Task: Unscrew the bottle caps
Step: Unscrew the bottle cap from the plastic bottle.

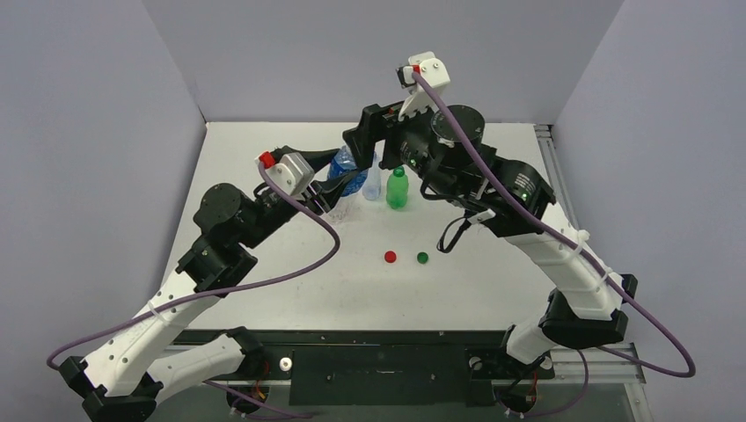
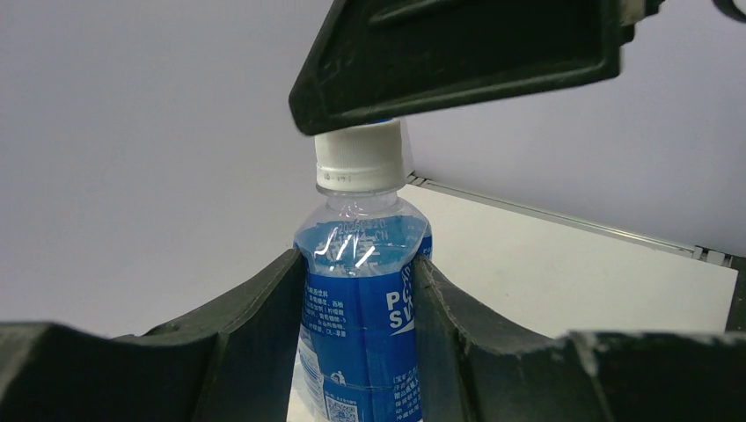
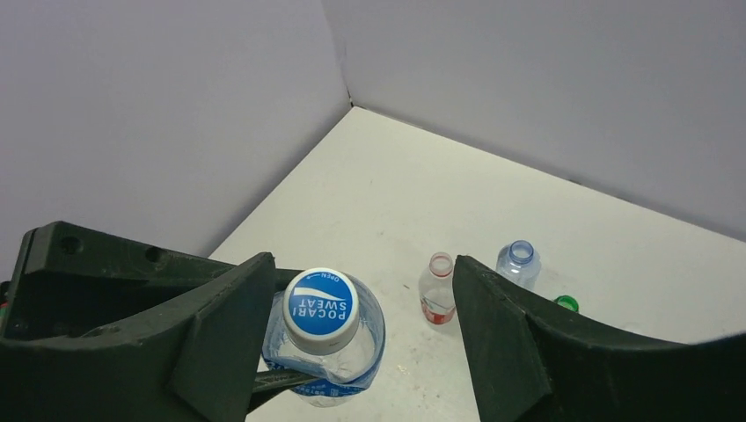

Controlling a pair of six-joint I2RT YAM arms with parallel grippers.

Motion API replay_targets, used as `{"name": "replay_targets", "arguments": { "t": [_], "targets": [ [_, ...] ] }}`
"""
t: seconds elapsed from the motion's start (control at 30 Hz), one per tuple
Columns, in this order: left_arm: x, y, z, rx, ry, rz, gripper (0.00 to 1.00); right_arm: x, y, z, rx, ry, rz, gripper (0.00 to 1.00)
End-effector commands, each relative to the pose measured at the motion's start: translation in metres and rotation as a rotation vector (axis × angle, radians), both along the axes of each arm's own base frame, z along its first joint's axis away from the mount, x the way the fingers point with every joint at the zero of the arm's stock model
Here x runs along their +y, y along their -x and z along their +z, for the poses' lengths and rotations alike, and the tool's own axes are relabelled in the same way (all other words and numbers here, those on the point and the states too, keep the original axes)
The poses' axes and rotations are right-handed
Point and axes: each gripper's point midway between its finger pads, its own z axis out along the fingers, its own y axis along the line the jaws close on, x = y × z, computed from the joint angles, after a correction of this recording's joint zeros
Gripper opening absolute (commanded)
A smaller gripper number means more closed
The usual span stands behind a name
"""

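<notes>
My left gripper (image 2: pixel 361 268) is shut on the blue-label bottle (image 2: pixel 365 303), holding it upright by the body; it shows in the top view as bottle (image 1: pixel 345 163) and gripper (image 1: pixel 345 180). Its whitish-blue cap (image 3: pixel 321 308) is still on the neck. My right gripper (image 3: pixel 362 277) hangs open around that cap: the cap lies close to the left finger (image 3: pixel 220 338), well apart from the right one. From the left wrist the cap (image 2: pixel 359 156) sits just under a right finger (image 2: pixel 457 53). A red cap (image 1: pixel 390 257) and a green cap (image 1: pixel 422 258) lie loose on the table.
Three uncapped bottles stand behind: one with a red-white label (image 3: pixel 438 294), a clear ribbed one (image 3: pixel 517 262), and the green one (image 1: pixel 398 189), only its top (image 3: pixel 567 303) peeking past my right finger. Grey walls close the back and sides.
</notes>
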Motion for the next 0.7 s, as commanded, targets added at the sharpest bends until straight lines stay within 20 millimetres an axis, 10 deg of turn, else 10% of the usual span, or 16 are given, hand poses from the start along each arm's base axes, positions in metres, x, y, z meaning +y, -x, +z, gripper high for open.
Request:
{"name": "replay_targets", "arguments": {
  "t": [0.0, 0.67],
  "targets": [
    [0.012, -0.001, 0.021, -0.075, 0.057, 0.053, 0.0, 0.009, -0.006, 0.002, 0.023, -0.064, -0.032, 0.68],
    [0.022, -0.012, 0.021, -0.087, 0.073, 0.138, 0.0, 0.048, -0.017, -0.013, 0.088, -0.136, 0.002, 0.5]
  ]
}}
